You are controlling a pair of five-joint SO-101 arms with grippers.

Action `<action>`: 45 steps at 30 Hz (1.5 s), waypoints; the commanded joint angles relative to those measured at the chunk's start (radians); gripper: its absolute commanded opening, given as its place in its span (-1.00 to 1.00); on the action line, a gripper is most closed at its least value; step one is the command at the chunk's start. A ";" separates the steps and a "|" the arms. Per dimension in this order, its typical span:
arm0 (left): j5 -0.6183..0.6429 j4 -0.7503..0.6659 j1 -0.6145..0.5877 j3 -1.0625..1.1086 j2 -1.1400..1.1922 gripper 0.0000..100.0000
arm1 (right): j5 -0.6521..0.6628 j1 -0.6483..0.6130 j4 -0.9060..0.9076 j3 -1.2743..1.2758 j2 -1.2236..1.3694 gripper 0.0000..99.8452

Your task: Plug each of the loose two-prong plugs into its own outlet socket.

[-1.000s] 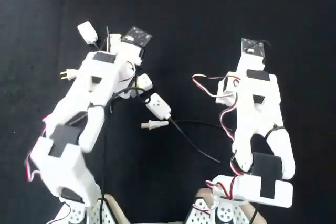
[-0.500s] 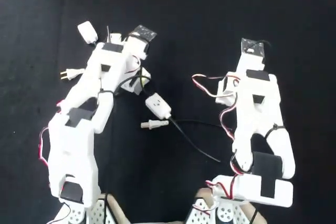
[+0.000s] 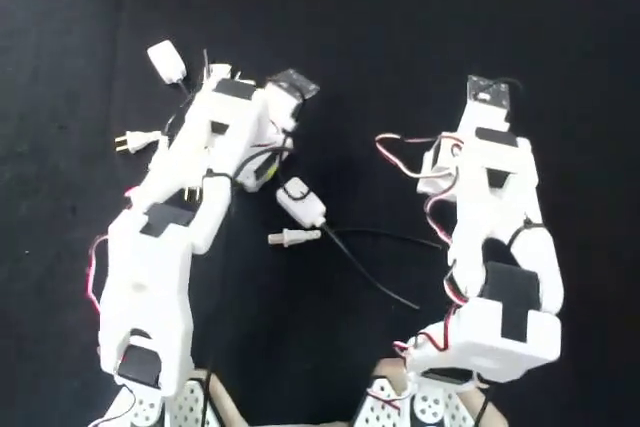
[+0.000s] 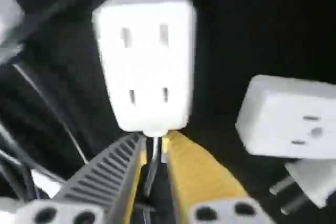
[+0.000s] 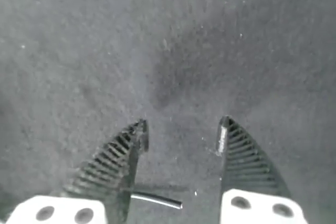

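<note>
The left gripper (image 4: 152, 141) is shown clamped on the thin cord (image 4: 153, 156) that leaves the near end of the two-socket outlet block (image 4: 144, 61), both of whose sockets are seen empty. A grounded outlet block (image 4: 290, 116) lies just beside that block, not touching it. In the high view, what appears to be the grounded outlet block (image 3: 301, 203) is found between the two arms. The white two-prong plug (image 3: 290, 238) lies just beside it on the side of the arm bases, its black cable (image 3: 370, 272) trailing off toward the right arm. The brass-pronged plug (image 3: 131, 141) and a small white outlet (image 3: 165, 60) lie well apart from the block, beyond the left arm. The right gripper (image 5: 181, 127) hangs with its jaws apart over bare black cloth (image 5: 168, 35), well away from the block. The plugs are judged light and rigid, their prongs thin and easily bent, their cables limp and liable to drag. A hold across the moulded body behind the prongs is advised. The block, being light, is likely to slide on the cloth unless braced.
</note>
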 commanded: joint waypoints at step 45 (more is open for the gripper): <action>-0.486 -0.221 -0.065 1.520 -1.794 -0.61 | 0.057 -0.069 0.044 -0.053 -0.004 -0.57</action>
